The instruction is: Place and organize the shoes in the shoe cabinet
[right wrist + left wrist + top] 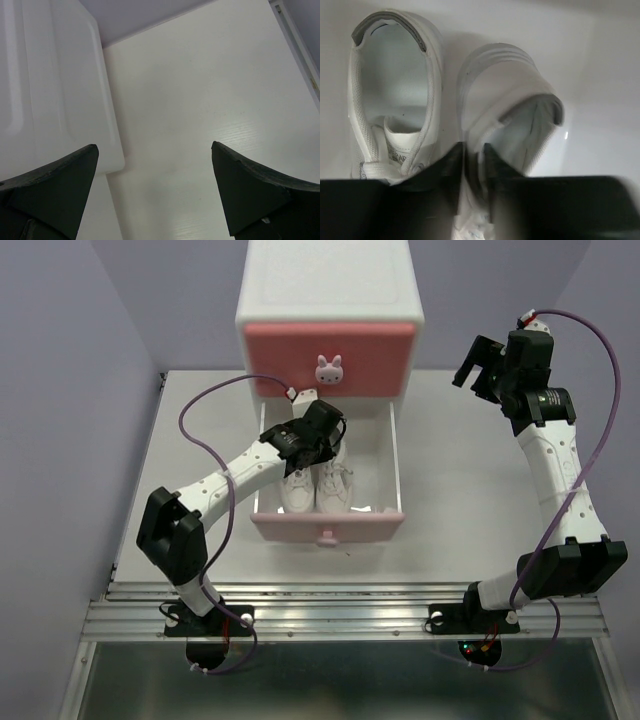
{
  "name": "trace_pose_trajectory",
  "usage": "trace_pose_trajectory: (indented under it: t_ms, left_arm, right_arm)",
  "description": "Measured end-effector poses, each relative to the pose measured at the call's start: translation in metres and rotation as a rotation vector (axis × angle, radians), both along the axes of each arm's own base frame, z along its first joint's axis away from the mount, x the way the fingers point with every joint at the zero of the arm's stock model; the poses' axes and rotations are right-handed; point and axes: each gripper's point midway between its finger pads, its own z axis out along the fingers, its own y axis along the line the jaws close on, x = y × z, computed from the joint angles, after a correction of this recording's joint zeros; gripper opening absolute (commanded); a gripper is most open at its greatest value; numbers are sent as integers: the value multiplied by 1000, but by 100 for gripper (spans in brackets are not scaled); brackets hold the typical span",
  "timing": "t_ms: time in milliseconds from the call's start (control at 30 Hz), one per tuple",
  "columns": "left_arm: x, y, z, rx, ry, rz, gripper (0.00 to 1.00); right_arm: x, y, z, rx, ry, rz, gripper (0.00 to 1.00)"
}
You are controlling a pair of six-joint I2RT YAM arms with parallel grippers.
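Observation:
The shoe cabinet [330,295] stands at the back of the table, with its darker pink upper drawer [290,355] closed and its pale pink lower drawer [370,526] pulled out. Two white shoes [298,490] [337,487] lie side by side in the open drawer, toes toward its front. My left gripper [322,445] reaches into the drawer over their heel ends. In the left wrist view the gripper [473,150] is opening at the collar edge of the right-hand white shoe [515,105], with the other shoe [395,90] beside it. My right gripper [480,365] hangs open and empty to the right of the cabinet.
The right wrist view shows the cabinet's white side wall [50,90] and bare table [210,100] beneath the open right gripper [155,150]. A purple wall rises behind the table. The metal rail [340,615] with both arm bases runs along the near edge.

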Motion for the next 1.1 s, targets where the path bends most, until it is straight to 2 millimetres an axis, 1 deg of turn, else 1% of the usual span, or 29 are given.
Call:
trace_pose_trajectory:
  t_ms: [33,67,100,267,367,400,467,500,567,633,667,700,767,800,867,933,1000,1033,1067,1100]
  left_arm:
    - [0,1,0,5,-1,4,51]
    - [1,1,0,9,-3,9,56]
    - [1,1,0,11,-4,11,58]
    - [1,1,2,17,-1,9,61]
    - [-4,2,4,24,20,-2,63]
    - [-5,2,5,24,28,-6,68]
    - [-9,1,7,15,42,-25,74]
    - [-11,1,9,12,44,-37,80]
    - [-12,1,18,-8,36,-67,82]
    - [-11,6,37,-30,6,-75,89]
    - [-10,9,50,-39,-16,-75,90]
    - [-9,13,63,-48,-38,-73,93]
    - [-11,24,103,-83,-109,-66,95]
    - [-14,31,125,-103,-148,-57,98]
    - [-32,50,170,-151,-230,-48,99]
    - [-54,68,202,-193,-284,-45,99]
    - [-75,83,222,-225,-310,-43,99]
    - [-86,90,231,-250,-322,-42,99]
    - [-96,94,238,-277,-324,-49,99]
    - [-105,94,240,-301,-316,-61,99]
  right_arm:
    - [0,0,0,-2,0,0,100]
    - [0,0,0,-2,0,0,100]
    - [0,0,0,-2,0,0,100]
    - [0,0,0,-1,0,0,100]
    - [0,0,0,2,0,-1,100]
    - [0,0,0,4,-1,0,100]
    - [0,1,0,7,-1,3,100]
    - [0,1,1,9,-3,3,100]
    - [0,2,3,13,-8,3,100]
    - [0,3,7,18,-15,8,100]
    - [0,4,8,20,-18,11,100]
    - [0,6,9,23,-17,23,100]
    - [-2,9,9,27,-11,46,100]
    - [-3,12,9,30,-6,65,100]
    - [-5,18,11,34,-4,102,100]
    - [-6,26,22,49,-26,144,100]
    - [-1,34,57,74,-105,185,100]
    - [5,41,81,95,-167,212,100]
    - [12,49,115,117,-261,253,100]
    - [16,55,137,130,-322,277,100]
